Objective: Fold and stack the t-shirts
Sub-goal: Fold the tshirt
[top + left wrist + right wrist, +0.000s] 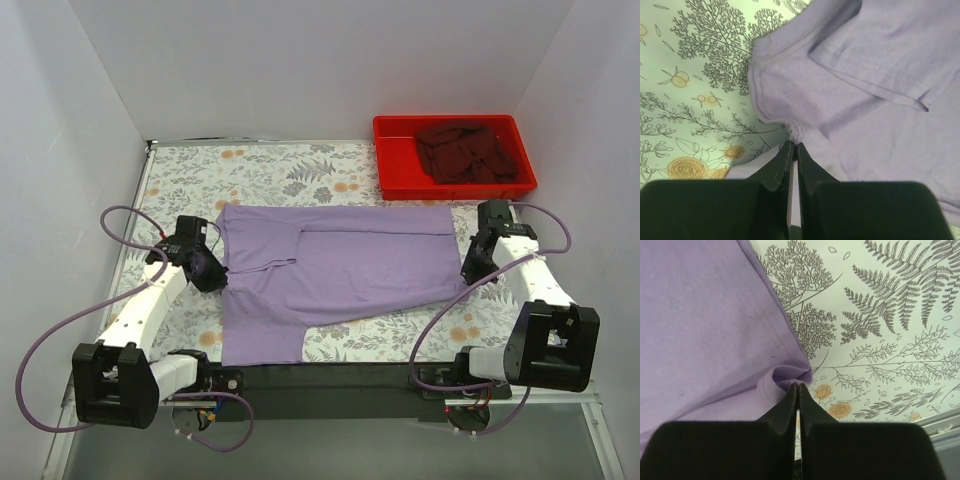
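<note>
The lavender t-shirt (330,265) lies spread across the middle of the floral table, its far half folded over. My left gripper (213,274) is shut on the shirt's left edge; in the left wrist view (794,146) cloth bunches at the tips beside the shirt (865,80). My right gripper (470,268) is shut on the shirt's right corner, which puckers at the tips in the right wrist view (798,387), with the shirt (705,325) to the left. The dark maroon t-shirt (465,152) lies crumpled in the red tray.
The red plastic tray (392,175) stands at the back right of the floral tablecloth (270,170). White walls close in the table on three sides. A black bar runs along the near edge (330,378).
</note>
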Motion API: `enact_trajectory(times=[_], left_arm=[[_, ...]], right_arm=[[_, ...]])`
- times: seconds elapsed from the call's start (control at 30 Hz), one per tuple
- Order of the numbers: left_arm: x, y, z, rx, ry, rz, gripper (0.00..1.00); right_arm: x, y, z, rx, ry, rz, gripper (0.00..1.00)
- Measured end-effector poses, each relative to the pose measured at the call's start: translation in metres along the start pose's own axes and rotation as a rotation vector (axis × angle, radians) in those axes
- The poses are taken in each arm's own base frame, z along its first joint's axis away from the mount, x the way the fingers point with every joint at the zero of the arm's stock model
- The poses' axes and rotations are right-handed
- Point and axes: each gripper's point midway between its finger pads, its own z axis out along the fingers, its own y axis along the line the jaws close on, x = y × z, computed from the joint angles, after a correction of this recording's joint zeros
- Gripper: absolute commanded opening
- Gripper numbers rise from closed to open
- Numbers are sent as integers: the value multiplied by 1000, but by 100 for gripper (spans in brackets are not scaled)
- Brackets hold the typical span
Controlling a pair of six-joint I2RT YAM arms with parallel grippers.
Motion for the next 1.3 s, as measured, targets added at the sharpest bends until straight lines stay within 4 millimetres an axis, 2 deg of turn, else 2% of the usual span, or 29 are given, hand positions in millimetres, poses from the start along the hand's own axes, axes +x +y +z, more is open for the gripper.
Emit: enact_trajectory(times=[0.17, 0.43, 0.63, 0.93, 1.2, 1.3], left_arm=[[-14, 2, -4, -11, 8, -19, 0], [-36, -14, -13, 17, 19, -24, 0], [-48, -23, 0, -1, 53, -17, 0], [-65, -24, 28, -46, 93, -41, 0], [-77, -27, 28, -35, 69, -49, 0], [-80, -27, 30, -31, 60, -56, 0]], right_arm=[[-18, 3, 0, -55, -25, 38, 1], [-44, 18, -2, -125, -43, 42, 1], [-68, 33, 6, -172, -51, 32, 1], [-74, 36, 28, -177, -21, 46, 1], [-101, 42, 23, -203, -75, 59, 1], [-105, 45, 26, -211, -83, 66, 1]])
